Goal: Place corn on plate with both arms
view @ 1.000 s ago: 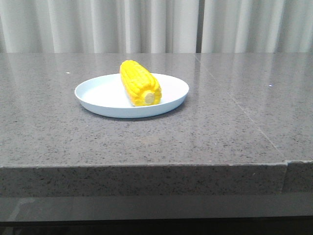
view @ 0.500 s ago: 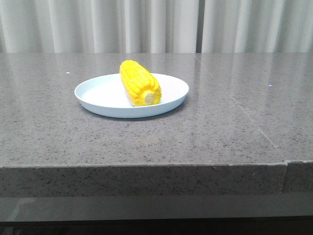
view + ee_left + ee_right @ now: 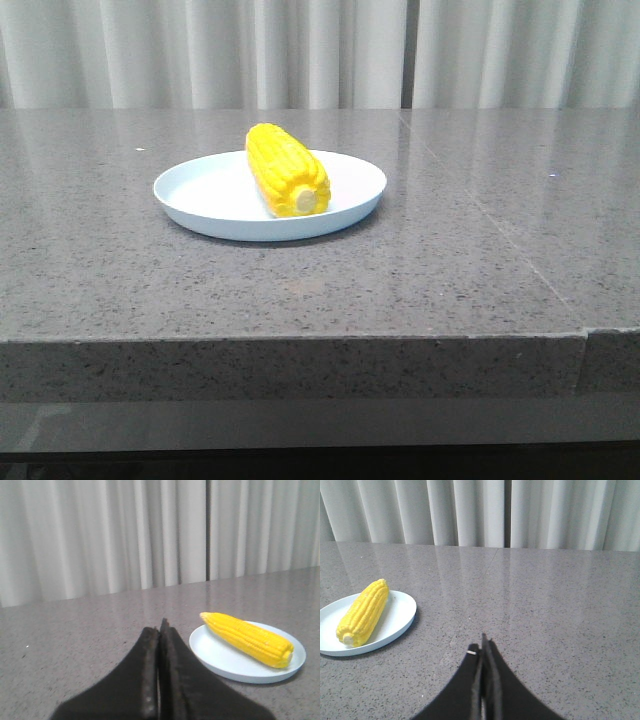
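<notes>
Closest to you, both grippers sit well above the table, pulled back from the work and empty. Look at the left wrist view first: the left gripper (image 3: 159, 630) has its two dark tapering fingers (image 3: 148, 650) pressed flat together, with only a thin seam between them and nothing caught in it. The right gripper (image 3: 483, 647) reads the same in its own wrist view, fingers closed tip to tip on nothing, with a small pale fleck on one finger near the tip. Neither gripper shows in the front view.

Beyond the fingertips you see bare speckled grey stone, the table (image 3: 480, 270), glossy enough to reflect the curtain. A seam line runs across the slab on the right side in the front view, and its front edge drops off square toward you.

Farther out, left of centre on the table, sits the plate (image 3: 200, 195), pale blue-white, shallow, flat on the stone, well apart from both grippers. The corn (image 3: 287, 168) lies on it, fully inside the rim, resting across the middle of the plate. Its pale stub end faces you in the front view and its tapered tip points away toward the back.

Behind everything, past the table's far edge, hangs a pleated white curtain (image 3: 320, 50) with one dark vertical gap right of centre.
</notes>
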Robot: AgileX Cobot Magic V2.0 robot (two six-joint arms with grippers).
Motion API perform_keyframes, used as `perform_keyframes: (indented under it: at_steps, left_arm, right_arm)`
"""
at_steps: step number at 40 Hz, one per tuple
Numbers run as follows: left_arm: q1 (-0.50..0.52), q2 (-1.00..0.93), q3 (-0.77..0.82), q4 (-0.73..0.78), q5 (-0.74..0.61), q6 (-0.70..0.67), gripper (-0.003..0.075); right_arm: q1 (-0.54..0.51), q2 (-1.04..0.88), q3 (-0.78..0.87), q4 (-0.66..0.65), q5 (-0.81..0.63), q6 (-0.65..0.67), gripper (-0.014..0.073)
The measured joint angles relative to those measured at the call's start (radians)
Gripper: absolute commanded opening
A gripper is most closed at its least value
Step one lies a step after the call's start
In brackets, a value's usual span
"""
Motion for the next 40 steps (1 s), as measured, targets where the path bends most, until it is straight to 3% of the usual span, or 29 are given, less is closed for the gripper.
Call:
perform_keyframes:
  at_steps: [11, 18, 40]
  left_arm:
    - [0.192, -0.036, 0.121, -0.030, -0.026, 0.010, -0.0020]
    - [0.253, -0.036, 0.215, -0.030, -0.028, -0.001, -0.0020]
    - [0.264, -0.036, 0.241, -0.028, -0.018, -0.003, -0.0020]
  right_arm:
    - [0.000, 0.000, 0.000, 0.000, -0.002, 0.000, -0.0048]
    - [0.000, 0.000, 0.000, 0.000, -0.002, 0.000, -0.0048]
    - [0.000, 0.000, 0.000, 0.000, -0.002, 0.000, -0.0048]
